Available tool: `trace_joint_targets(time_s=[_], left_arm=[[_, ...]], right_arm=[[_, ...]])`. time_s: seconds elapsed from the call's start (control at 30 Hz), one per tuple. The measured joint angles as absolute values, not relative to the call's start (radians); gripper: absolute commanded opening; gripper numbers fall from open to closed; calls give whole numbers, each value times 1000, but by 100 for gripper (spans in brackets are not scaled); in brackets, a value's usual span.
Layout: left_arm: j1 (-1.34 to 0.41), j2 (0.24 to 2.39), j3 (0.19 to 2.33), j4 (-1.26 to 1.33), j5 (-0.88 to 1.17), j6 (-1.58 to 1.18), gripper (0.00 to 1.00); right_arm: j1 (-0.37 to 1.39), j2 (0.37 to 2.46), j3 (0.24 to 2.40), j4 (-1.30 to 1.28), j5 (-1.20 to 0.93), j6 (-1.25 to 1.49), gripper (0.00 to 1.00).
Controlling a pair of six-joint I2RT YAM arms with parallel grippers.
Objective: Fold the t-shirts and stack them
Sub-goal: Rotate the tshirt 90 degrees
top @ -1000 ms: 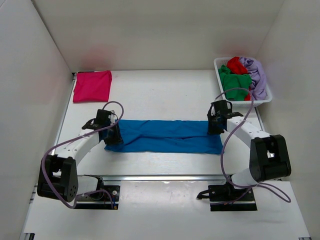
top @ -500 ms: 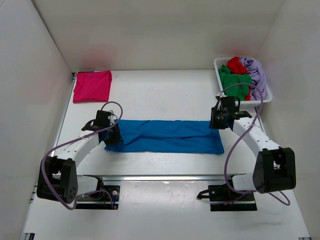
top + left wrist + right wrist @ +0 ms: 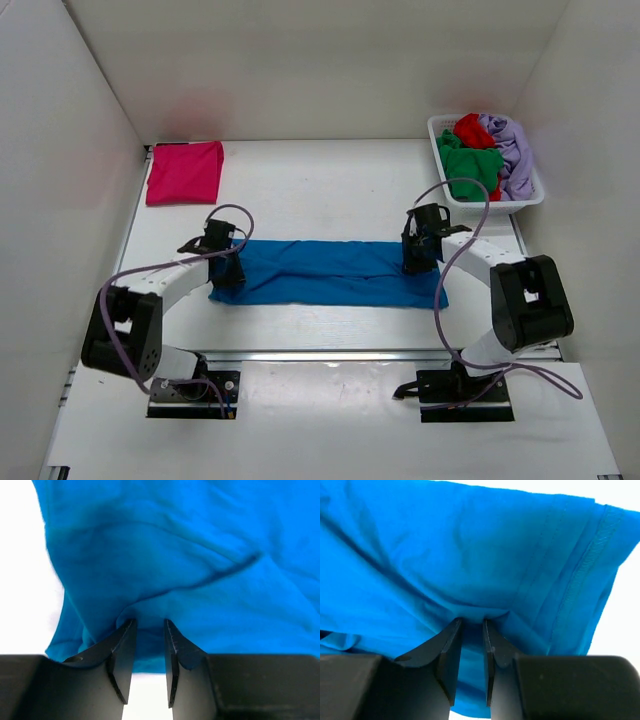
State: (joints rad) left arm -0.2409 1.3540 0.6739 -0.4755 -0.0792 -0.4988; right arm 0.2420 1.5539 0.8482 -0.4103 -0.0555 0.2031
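The blue t-shirt (image 3: 330,272) lay as a long band stretched between both grippers. It looked soft, limp and light, best pinched through all layers near its ends. The left gripper (image 3: 148,622) and right gripper (image 3: 472,621) each had jaws narrowed onto a pucker of fabric at their tips.

Centre: blue t-shirt (image 3: 330,272), plain bright blue. Far left: pink t-shirt (image 3: 185,171), plain magenta. Far right: basket (image 3: 487,206), white lattice, holding green shirt (image 3: 470,168), red shirt (image 3: 472,130), lavender shirt (image 3: 512,150). Table (image 3: 320,190) plain white
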Motion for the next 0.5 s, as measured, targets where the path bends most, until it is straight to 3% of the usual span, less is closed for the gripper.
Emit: trace_joint_targets(time_s=[0.3, 0.5], left_arm=[[-244, 1573, 844, -463, -131, -492, 35], [-244, 1802, 1109, -468, -147, -468, 32]], right_arm=[[253, 1456, 751, -423, -39, 271, 23], [319, 1371, 682, -444, -13, 346, 23]])
